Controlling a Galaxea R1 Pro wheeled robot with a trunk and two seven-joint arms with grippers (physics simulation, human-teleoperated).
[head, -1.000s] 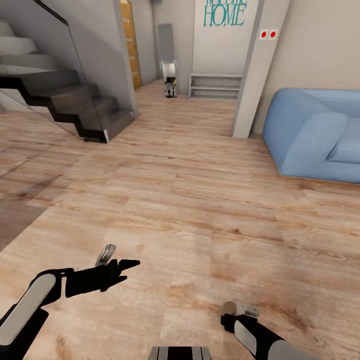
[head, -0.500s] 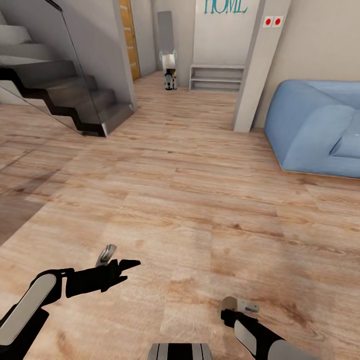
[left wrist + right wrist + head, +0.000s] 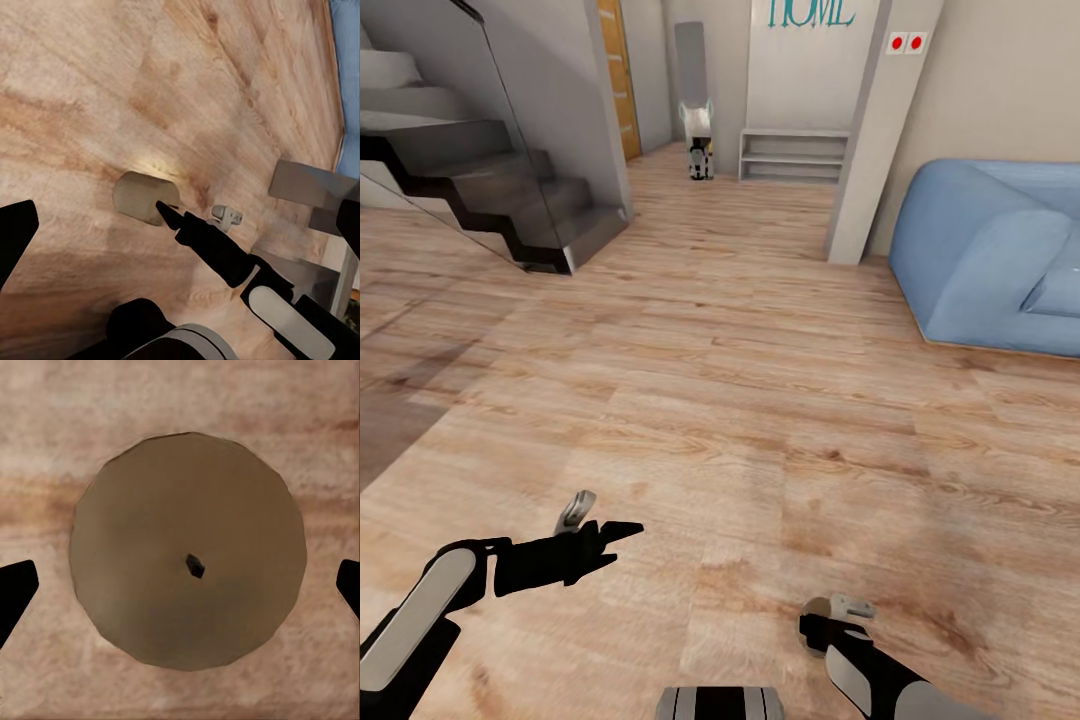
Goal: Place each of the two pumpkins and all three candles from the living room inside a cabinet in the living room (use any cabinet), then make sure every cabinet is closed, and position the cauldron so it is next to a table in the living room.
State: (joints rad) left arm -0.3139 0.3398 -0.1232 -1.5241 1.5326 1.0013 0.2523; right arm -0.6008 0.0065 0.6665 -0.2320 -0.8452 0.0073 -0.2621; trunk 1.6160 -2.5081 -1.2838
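Open floor [image 3: 740, 400] lies ahead. The stairs [image 3: 490, 190], pillar [image 3: 875, 130] and sofa [image 3: 1000, 260] flank it; a candle [image 3: 187, 559] sits seemingly between the right end effector's [image 3: 180, 585] spread fingers.

I can read one word from here: "HOME" [image 3: 811, 13], in teal capital letters on the pale wall panel [image 3: 800, 70] at the far end of the room, its upper part cut off by the edge of the head view. It stands far ahead of my gripper fingers. The two red dots on the pillar [image 3: 905, 43] carry no lettering I can make out.
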